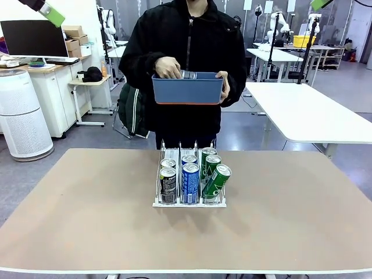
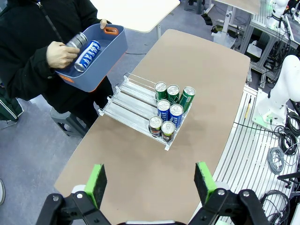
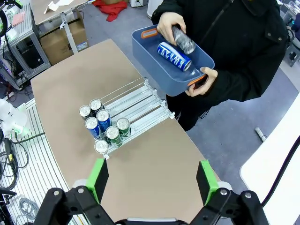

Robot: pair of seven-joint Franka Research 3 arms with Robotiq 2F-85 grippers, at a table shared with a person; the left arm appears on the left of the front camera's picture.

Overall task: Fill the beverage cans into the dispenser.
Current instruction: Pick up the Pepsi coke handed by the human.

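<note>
Front view: person's hand (image 1: 167, 68) grips dark can (image 3: 183, 40) in blue bin (image 1: 187, 92); best load dispenser (image 2: 126, 101) far end, upright; left gripper (image 2: 149, 183), right gripper (image 3: 152, 182) gape wide, empty.

Clear tabletop, crowded rack front

Seven cans (image 1: 190, 181) pack the dispenser's (image 2: 131, 101) robot-side end, while its far lanes lie bare. The table (image 1: 81, 197) is free on both sides. A person holds a blue bin (image 1: 187, 91) high beyond the far edge.

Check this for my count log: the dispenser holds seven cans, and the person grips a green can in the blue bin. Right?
Not quite: the can in the person's hand is dark grey, not green, as the right wrist view shows. It is in the blue bin, and the dispenser does hold seven cans.
</note>
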